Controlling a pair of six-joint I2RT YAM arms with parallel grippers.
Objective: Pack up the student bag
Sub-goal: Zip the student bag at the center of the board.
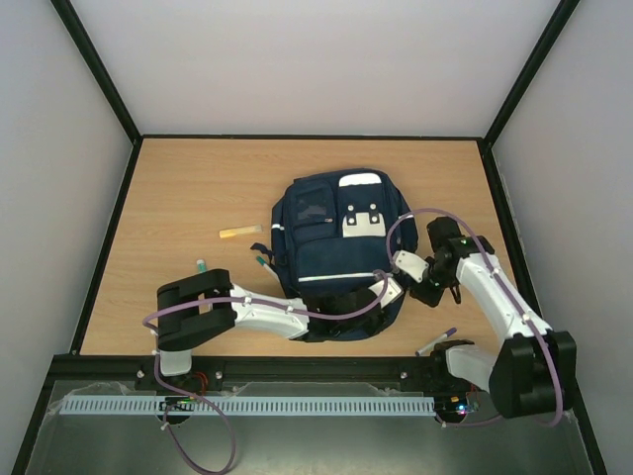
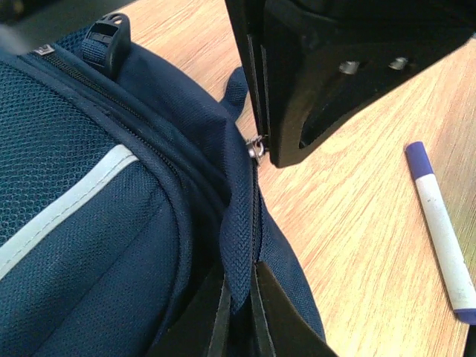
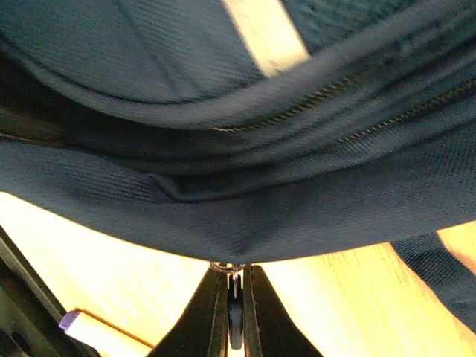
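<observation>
Top external view: the student bag (image 1: 336, 247) is seen lying flat mid-worktop (image 1: 178, 198). Its near right seam is pinched by the left tool (image 2: 239, 282), clenched on fabric. The zip pull (image 2: 256, 147) is gripped tight in the right tool (image 3: 234, 279). A pen (image 2: 442, 230) is spotted alongside.

The light wooden table (image 1: 178, 188) has a black rim. The navy student bag (image 1: 331, 247) lies flat on it, front up, just off the table's centre toward 3 o'clock. At the bag's 9 o'clock, apart from it, lies a short tan stick (image 1: 240, 233). Toward 8 o'clock a small teal-tipped item (image 1: 261, 261) sits just beside the bag's edge. A second teal-tipped piece (image 1: 202, 265) lies farther out. At the bag's 5 o'clock, near the table's near edge, lies a white marker with a purple cap (image 1: 436, 342).
</observation>
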